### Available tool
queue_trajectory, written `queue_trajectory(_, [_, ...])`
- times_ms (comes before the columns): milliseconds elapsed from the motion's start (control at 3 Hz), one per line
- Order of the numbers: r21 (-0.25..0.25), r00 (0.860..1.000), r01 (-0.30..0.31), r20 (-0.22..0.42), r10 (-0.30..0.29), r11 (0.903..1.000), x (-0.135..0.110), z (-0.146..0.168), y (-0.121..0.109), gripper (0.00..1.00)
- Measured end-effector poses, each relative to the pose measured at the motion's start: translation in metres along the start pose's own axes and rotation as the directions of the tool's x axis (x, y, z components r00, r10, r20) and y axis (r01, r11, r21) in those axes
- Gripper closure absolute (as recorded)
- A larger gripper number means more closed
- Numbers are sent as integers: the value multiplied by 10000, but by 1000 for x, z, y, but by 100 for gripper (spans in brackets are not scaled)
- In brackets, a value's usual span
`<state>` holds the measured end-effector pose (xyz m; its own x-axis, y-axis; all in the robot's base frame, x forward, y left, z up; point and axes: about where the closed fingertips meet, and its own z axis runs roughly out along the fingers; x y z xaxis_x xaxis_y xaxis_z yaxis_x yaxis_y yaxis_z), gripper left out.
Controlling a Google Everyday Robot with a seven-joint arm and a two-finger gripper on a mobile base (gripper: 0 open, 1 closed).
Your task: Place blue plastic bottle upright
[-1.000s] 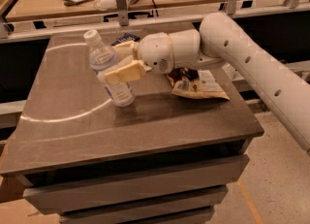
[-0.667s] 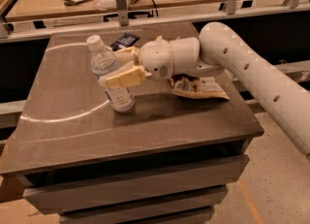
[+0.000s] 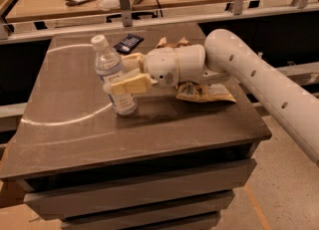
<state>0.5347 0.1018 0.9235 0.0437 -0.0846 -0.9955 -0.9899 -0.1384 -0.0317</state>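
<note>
Tool [image 3: 117, 75] reaches in from the right over the middle of the tabletop [image 3: 75, 139], opening around the blue plastic bottle [image 3: 109, 63] at mid-body: near finger [image 3: 130, 83] across the front, far finger behind. The bottle stands left of centre, its base appearing to touch the surface, its white cap [image 3: 99, 40] leaning a little to the left and far side, so it is not yet plumb. Judgement: placing step is almost complete. To do it well, confirm the whole base sits flat, then finish parting the fingers slowly and evenly and retreat right without brushing the bottle; the light, tall body would tip easily. Keep the forearm [image 3: 259, 74] off the brown snack bag [image 3: 207, 92] lying beneath the wrist. Against the frame one second back: the bottle sits lower, base down from just above the surface to about contact; the lean looks much the same; bag and dark packet [image 3: 128, 43] at the far edge unmoved.
</note>
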Motion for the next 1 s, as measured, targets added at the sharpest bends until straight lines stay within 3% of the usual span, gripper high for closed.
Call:
queue_trajectory(333, [88,9996,-53,-275,55,9999,5,-8,3,0])
queue_trajectory(1000, [1040,9959,-46,-895,140,9946,10,-53,5,0])
